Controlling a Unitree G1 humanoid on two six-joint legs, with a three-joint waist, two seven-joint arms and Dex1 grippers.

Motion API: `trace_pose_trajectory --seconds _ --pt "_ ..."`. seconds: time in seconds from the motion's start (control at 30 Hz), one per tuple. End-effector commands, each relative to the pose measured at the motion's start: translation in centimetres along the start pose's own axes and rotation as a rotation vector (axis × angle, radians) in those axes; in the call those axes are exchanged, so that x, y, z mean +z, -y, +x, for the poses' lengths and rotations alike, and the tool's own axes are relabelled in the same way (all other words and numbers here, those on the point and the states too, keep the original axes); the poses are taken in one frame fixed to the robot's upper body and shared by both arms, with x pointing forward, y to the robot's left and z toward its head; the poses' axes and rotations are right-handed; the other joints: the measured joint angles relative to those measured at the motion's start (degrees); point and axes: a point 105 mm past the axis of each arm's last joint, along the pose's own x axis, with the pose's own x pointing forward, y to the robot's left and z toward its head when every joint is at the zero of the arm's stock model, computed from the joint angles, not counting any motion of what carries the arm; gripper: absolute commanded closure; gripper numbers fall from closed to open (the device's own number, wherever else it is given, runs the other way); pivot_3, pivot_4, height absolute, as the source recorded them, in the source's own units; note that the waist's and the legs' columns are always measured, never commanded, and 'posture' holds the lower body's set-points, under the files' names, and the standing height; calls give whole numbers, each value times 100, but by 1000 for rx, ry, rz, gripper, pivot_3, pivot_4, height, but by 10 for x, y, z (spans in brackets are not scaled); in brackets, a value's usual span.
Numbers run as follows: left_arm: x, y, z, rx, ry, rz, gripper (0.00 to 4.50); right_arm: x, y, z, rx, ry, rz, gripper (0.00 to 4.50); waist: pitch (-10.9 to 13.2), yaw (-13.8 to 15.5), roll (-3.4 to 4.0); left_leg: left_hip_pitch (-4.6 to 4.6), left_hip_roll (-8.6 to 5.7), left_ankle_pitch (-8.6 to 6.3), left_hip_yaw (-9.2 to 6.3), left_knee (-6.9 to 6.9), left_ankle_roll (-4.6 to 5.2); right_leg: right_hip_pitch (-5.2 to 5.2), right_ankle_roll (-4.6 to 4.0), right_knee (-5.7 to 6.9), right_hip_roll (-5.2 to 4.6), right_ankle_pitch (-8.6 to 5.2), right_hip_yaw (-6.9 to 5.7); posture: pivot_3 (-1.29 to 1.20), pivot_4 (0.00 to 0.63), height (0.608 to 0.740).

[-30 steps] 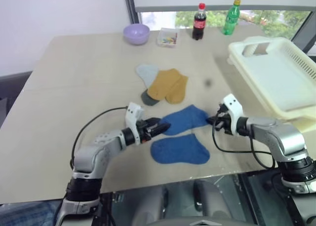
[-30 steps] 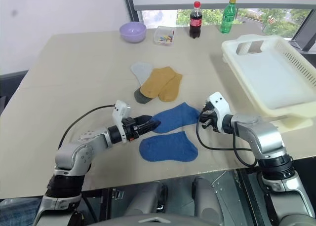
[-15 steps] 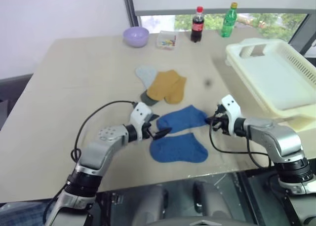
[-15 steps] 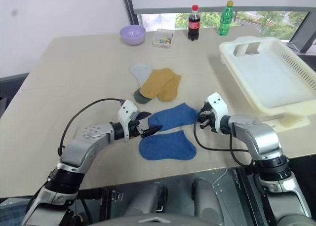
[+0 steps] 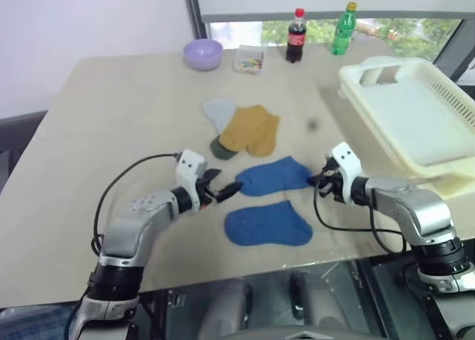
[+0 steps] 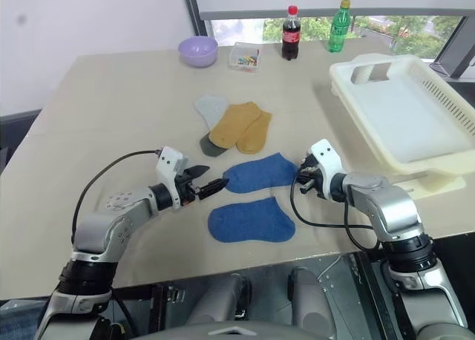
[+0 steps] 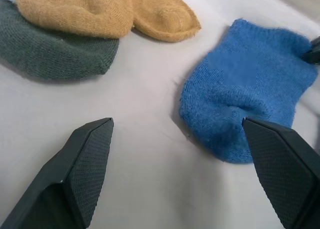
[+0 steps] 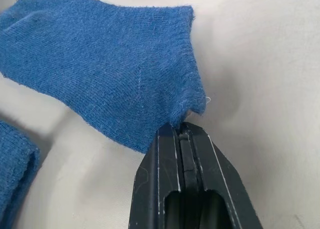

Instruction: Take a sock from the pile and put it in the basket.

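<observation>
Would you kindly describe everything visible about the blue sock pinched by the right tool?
The blue sock is a short royal-blue ankle sock of fuzzy knit, lying flat on the table. The right tool, shut, pinches its edge. The open left tool sits just off its other end. A second blue sock lies beside it.

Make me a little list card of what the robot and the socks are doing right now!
right pincer: shut on the edge of the sock
left pincer: open, by the sock's other end, holding nothing
second blue sock: flat on the table, nearer the robot
pile: yellow, pale grey and dark grey socks, just beyond the blue ones
basket: on the robot's right, no sock inside
job: not finished
</observation>
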Motion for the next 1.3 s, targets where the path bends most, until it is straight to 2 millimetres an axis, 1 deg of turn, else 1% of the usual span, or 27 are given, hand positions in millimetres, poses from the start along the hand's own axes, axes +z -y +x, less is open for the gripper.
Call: trace_pose_trajectory --seconds 0.03,0.1,0.2,0.23,0.27,0.33,0.37,0.4,0.43,0.47,0.53,0.7,0.8,0.9,0.97,1.03,1.13,1.3 --pt "-32 -7 1 53 -159 33 55 10 0 -1 1 31 -29 4500 -1 2 2 0 0 0 0 0 0 0 -1 0 1 -1 0 0 150 732" --pt "-36 -8 4 61 -182 64 55 11 0 -1 0 32 -30 4500 -4 18 5 2 0 0 0 0 0 3 -1 0 0 -1 0 0 150 732" --pt "-35 -12 15 100 -184 60 55 10 -1 0 -1 34 -30 4500 -13 43 14 9 -2 0 0 1 0 14 -1 -1 -4 -1 0 0 150 732" --pt "-37 -10 18 102 -198 70 600 10 -1 0 -1 36 -29 4500 -17 53 16 10 -3 0 -2 2 0 17 -1 -1 -6 -1 -3 0 150 732" --pt "-39 -9 18 100 -213 85 847 10 -1 0 -3 37 -28 4500 -22 55 19 10 -4 0 -5 4 0 19 0 0 -7 -1 -6 0 150 732" --pt "-46 -9 16 98 -250 116 1886 10 -1 -1 -6 40 -28 4500 -27 49 26 13 -4 0 -8 5 1 22 0 1 -7 -1 -9 0 150 732" --pt "-49 -11 15 104 -267 128 2270 10 0 -1 -8 41 -27 4500 -29 46 29 13 -4 0 -9 5 1 22 0 1 -6 -2 -10 0 150 732" --pt "-52 -12 14 110 -280 135 2851 10 0 -2 -10 41 -26 4500 -33 39 34 12 -4 0 -10 4 1 21 0 1 -6 -2 -10 0 150 732" --pt "-53 -13 13 114 -287 139 3251 10 0 -2 -12 42 -26 4500 -43 34 43 12 -4 0 -10 4 1 21 0 0 -6 -2 -10 0 150 732" --pt "-54 -13 12 114 -291 133 3826 10 1 -2 -14 43 -26 4500 -47 33 46 11 -4 0 -9 3 0 21 0 -2 -7 -2 -10 0 150 732" --pt "-55 -13 12 111 -292 123 4458 10 1 -2 -17 45 -27 4500 -53 32 47 11 -5 0 -9 3 1 21 0 -2 -8 -2 -10 0 150 732" --pt "-55 -8 13 90 -266 62 4458 11 0 -2 -14 55 -35 4500 -57 21 52 13 -3 0 -11 3 1 21 0 -1 -6 -3 -11 0 150 732" --pt "-52 -2 15 63 -232 27 4458 15 0 -3 -17 66 -43 4500 -57 21 52 12 -3 0 -11 3 0 21 1 -1 -6 -3 -11 0 150 732" --pt "-42 4 17 47 -152 -79 4458 18 -4 -5 -9 78 -52 4500 -57 23 52 7 -4 0 -11 2 1 19 1 -5 -7 -3 -11 0 150 732" --pt "-34 8 16 21 -98 -118 4458 22 -8 -7 0 90 -59 4500 -56 25 51 1 -4 0 -14 2 1 16 3 -9 -9 -2 -14 0 150 732" --pt "-25 14 13 -19 -42 -161 4458 26 -12 -10 10 107 -63 4500 -55 25 51 -3 -5 0 -19 0 0 15 7 -15 -9 0 -19 0 150 732" --pt "-12 24 3 -93 35 -243 4458 34 -19 -17 19 137 -68 4500 -53 20 49 -12 -5 -2 -22 -8 1 9 23 -27 -9 7 -21 0 150 732" --pt "-10 26 -13 -133 56 -312 4458 44 -31 -27 30 173 -83 4500 -47 42 43 -50 -8 -2 -24 -8 0 -29 24 -27 -12 9 -22 0 150 732"
